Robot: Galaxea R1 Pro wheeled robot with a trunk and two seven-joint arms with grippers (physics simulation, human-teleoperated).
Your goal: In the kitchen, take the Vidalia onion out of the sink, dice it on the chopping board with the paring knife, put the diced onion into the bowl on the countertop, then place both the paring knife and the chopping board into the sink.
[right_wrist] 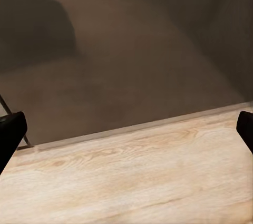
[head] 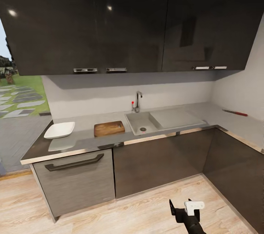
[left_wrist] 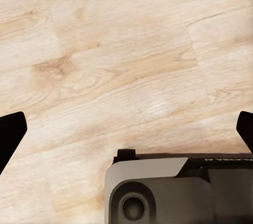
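Nearest the head camera is the right gripper point(head: 182, 205), low over the wood floor point(head: 146, 212) in front of the cabinets; its jaws stand apart, with nothing between them. The right wrist view shows two dark fingertips point(right_wrist: 10, 134) wide apart over floorboards and a dark cabinet front. The left gripper point(left_wrist: 126, 129) likewise has its jaws apart over bare floor in its wrist view.

Taking the sink point(head: 163, 121) as the landmark: the counter point(head: 84, 140) runs away from it on both sides and turns a corner beyond its drainboard end. One chopping board point(head: 109, 128) lies flat on the counter just beside the sink's basin end, its long axis running along the counter. One white bowl point(head: 59, 130) sits beyond the board, farther from the sink, near the counter's end. One paring knife point(head: 235, 112) lies well apart from the sink on the far leg of the counter, past the drainboard, its long axis roughly along the wall, red handle pointing away from the sink. The basin shows its drain; no Vidalia onion can be made out in it from this angle.

Judged from this, the robot is well short of the counter. The sink lies ahead and above the right gripper, which looks the nearer arm for reaching the basin.
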